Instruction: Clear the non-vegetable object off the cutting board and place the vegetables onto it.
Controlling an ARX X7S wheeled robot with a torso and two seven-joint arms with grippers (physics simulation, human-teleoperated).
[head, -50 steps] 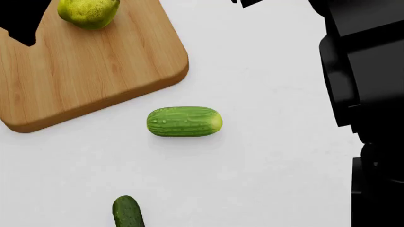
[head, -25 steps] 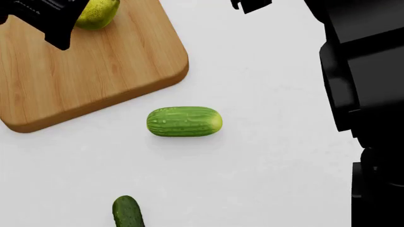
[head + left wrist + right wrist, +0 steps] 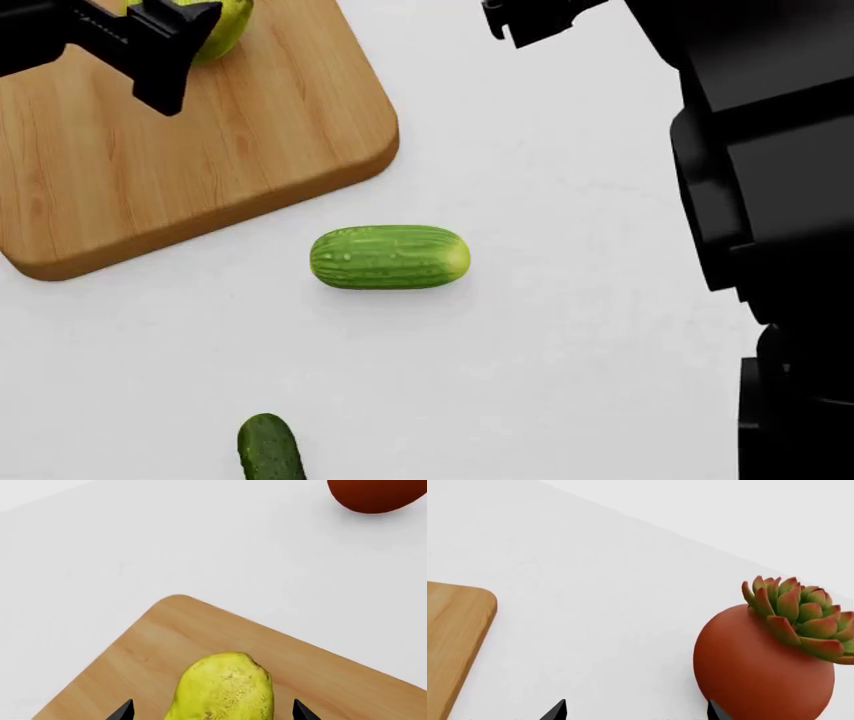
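The left gripper (image 3: 210, 711) is spread wide with the pear (image 3: 225, 689) between its tips; the right gripper (image 3: 635, 711) is wide apart too.

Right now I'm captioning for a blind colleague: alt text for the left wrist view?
A speckled yellow-green pear sits on a light-brown wooden cutting board, between the open left gripper fingertips. A red-brown round pot stands apart on the white table.

Matte black, blocky arm links (image 3: 761, 130) end in pointed black claw tips (image 3: 123, 711).

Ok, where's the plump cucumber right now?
In the head view the plump cucumber lies on the white table, just off the cutting board's near corner, with the dark cucumber nearer the robot.
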